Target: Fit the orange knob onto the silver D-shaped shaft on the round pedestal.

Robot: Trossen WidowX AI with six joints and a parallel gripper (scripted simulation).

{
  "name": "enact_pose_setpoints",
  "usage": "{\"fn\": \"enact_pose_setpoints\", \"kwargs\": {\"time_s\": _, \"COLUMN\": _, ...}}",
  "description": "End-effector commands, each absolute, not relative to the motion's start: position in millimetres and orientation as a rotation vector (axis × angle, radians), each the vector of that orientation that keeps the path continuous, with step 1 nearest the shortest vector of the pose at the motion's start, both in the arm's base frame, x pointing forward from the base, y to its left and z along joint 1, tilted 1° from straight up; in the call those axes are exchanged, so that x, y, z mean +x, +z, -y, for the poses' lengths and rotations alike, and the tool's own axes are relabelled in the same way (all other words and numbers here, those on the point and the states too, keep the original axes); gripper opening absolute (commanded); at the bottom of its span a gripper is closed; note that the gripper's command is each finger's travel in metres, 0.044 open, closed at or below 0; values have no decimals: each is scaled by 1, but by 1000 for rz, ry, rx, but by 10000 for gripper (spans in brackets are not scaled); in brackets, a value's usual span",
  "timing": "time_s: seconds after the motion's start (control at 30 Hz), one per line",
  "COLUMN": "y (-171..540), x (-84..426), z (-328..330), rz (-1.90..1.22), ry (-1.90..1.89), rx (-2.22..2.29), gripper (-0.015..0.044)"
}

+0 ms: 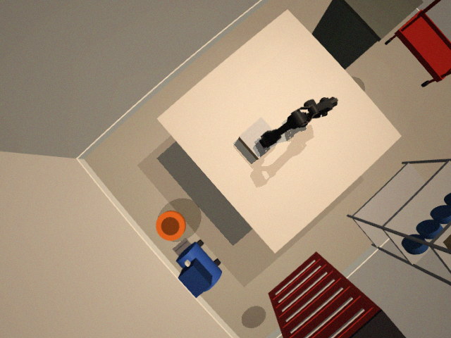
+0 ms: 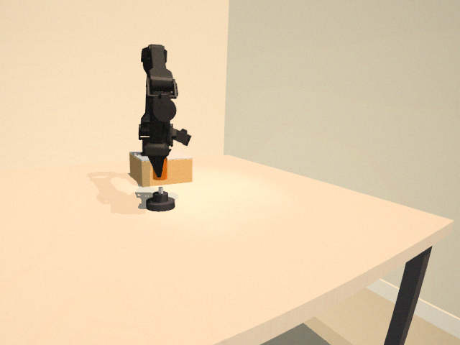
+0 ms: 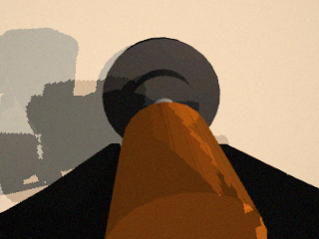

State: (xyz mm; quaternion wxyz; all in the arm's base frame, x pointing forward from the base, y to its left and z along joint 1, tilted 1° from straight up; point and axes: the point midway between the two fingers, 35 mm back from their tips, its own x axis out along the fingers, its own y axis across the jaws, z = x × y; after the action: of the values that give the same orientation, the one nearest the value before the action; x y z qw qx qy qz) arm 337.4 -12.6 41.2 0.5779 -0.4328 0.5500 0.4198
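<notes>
My gripper [image 2: 159,175] [image 3: 168,153] points down and is shut on the orange knob [image 2: 164,170] [image 3: 150,169], with a black finger on each side. The knob is upright, and its lower end is a short gap above the silver shaft [image 2: 160,190]. The shaft stands on the dark round pedestal [image 2: 160,205] [image 3: 204,75], roughly in line below the knob. In the wrist view, only a bit of the shaft shows past the knob's far edge. The knob's hole and the shaft's flat side cannot be made out.
The arm's base is at a wooden box with a pale top [image 2: 182,170] [image 1: 254,132], behind the pedestal in the exterior view. The box and pedestal are on the pale table [image 1: 218,120] [image 2: 241,267]. The arm's shadow falls on the table beside the pedestal.
</notes>
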Motion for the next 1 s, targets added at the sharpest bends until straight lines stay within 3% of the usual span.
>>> {"fn": "enact_pose_setpoints", "kwargs": {"time_s": 0.0, "y": 42, "x": 340, "z": 13, "rz": -1313, "ry": 916, "rx": -944, "gripper": 0}}
{"fn": "enact_pose_setpoints", "kwargs": {"time_s": 0.97, "y": 42, "x": 341, "z": 12, "rz": -1504, "ry": 274, "rx": -269, "gripper": 0}}
